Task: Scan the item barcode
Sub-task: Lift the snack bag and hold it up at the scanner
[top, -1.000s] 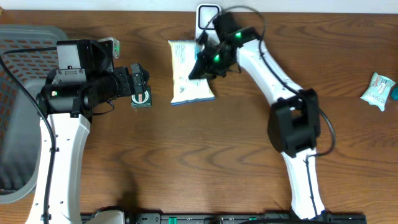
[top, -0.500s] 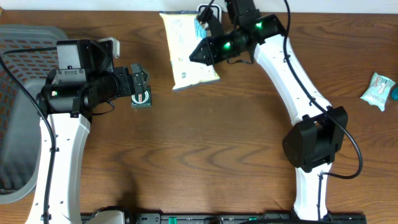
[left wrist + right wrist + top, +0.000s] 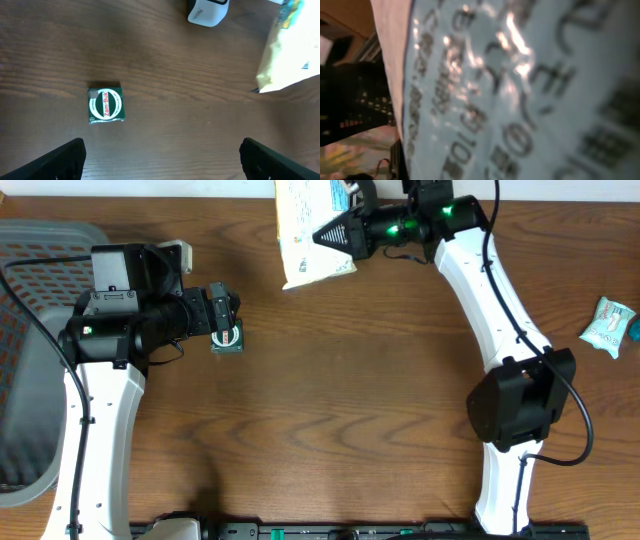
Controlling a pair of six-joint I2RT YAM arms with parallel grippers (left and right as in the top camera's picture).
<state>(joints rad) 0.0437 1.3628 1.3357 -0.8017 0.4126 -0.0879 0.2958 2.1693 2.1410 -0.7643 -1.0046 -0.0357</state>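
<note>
Two fingers of the right gripper (image 3: 335, 233) are clamped on the edge of a pale packet (image 3: 303, 242), tilted at the table's far edge, its blurred print filling the right wrist view. A white scanner (image 3: 207, 11) sits nearby. The left gripper (image 3: 224, 320) hangs, jaws wide apart, over a small green box (image 3: 105, 104) on the wooden table (image 3: 350, 410).

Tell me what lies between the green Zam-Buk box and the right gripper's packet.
Only bare wooden table between Zam-Buk box and packet; overhead and left wrist views show it.
</note>
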